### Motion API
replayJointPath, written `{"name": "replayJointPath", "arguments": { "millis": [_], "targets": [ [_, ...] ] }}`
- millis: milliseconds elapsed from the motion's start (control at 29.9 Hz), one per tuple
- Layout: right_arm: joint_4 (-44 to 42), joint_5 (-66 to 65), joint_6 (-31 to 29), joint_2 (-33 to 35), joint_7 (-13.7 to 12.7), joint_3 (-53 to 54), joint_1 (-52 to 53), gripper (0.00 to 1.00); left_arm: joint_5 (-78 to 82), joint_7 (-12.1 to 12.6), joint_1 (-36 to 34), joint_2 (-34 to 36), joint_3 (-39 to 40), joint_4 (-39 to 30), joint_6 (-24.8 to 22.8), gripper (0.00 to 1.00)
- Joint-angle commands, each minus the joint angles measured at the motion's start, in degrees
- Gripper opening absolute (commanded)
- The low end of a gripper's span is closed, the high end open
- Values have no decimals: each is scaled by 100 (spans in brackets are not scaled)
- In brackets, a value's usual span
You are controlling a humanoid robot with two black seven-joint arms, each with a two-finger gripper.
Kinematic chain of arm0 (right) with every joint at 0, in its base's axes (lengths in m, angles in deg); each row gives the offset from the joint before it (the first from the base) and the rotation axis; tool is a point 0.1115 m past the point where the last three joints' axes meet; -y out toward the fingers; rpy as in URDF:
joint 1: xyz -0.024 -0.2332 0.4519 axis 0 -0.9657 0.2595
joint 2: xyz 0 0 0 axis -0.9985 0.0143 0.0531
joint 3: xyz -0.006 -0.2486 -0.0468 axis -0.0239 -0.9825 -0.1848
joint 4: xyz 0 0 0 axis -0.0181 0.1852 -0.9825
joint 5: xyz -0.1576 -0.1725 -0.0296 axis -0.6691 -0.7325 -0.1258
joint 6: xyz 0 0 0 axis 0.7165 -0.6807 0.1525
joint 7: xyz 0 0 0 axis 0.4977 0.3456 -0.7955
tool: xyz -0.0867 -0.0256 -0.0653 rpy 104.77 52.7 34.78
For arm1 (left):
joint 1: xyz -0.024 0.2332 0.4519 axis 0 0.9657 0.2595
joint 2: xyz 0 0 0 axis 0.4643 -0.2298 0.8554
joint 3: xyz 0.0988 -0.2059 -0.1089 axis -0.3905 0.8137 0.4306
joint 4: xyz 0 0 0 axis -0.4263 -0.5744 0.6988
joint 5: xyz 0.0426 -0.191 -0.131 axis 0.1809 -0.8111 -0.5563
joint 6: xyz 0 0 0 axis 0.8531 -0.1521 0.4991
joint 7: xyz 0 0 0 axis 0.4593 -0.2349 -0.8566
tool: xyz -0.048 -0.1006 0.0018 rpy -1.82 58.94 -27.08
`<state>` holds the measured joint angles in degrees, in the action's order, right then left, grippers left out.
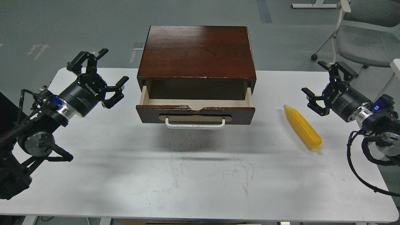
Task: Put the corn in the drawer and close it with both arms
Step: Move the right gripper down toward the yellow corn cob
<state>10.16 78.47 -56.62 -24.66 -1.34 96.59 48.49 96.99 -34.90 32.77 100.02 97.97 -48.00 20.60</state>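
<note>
The yellow corn lies on the white table right of the cabinet, its thin end pointing back left. The drawer of the dark wooden cabinet stands pulled out, its pale inside empty, a white handle on its front. My left gripper hovers open left of the drawer, holding nothing. My right gripper is open too, just right of and behind the corn, apart from it.
The white table spreads wide in front of the cabinet. A grey chair stands on the floor at the back right. My arms' thick joints and cables sit at both side edges.
</note>
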Motion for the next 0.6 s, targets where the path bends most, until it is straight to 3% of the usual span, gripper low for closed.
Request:
{"name": "replayJointPath", "arguments": {
  "millis": [0, 435, 568],
  "targets": [
    [-26, 1, 2, -32, -1, 22, 1, 100, -7, 1, 21, 11, 95, 16, 0, 100],
    [-9, -210, -24, -32, -1, -65, 54, 100, -7, 10, 13, 126, 95, 69, 0, 100],
    [62, -1557, -33, 247, -1, -92, 281, 100, -7, 1, -5, 143, 104, 69, 0, 100]
  ]
}}
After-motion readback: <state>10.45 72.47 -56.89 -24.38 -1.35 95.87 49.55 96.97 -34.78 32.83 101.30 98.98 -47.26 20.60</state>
